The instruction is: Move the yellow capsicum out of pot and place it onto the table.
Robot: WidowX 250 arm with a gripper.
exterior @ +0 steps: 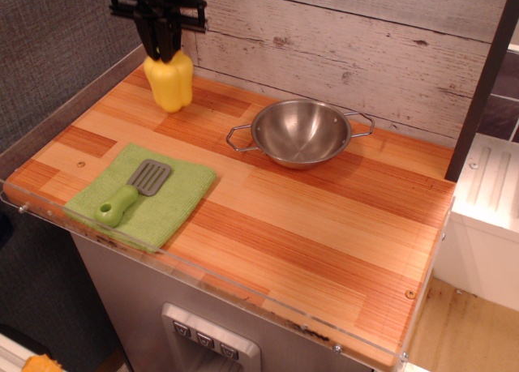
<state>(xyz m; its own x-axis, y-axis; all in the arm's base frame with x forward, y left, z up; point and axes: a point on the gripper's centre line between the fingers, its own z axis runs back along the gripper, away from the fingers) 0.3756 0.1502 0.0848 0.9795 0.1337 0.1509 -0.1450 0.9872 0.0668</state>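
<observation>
I see the table [324,226] bare to the left of the empty pot [300,131]. My gripper [166,52] pinches the yellow capsicum [169,80] by its top, hanging left of the pot, clear of its handle. I judge it best to lower straight down, releasing only once it touches wood.

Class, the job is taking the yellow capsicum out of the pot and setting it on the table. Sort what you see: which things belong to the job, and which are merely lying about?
Belong to the job:
yellow capsicum, held in the gripper
pot, now empty
table

Lying about:
green cloth
spatula, lying on the cloth
</observation>
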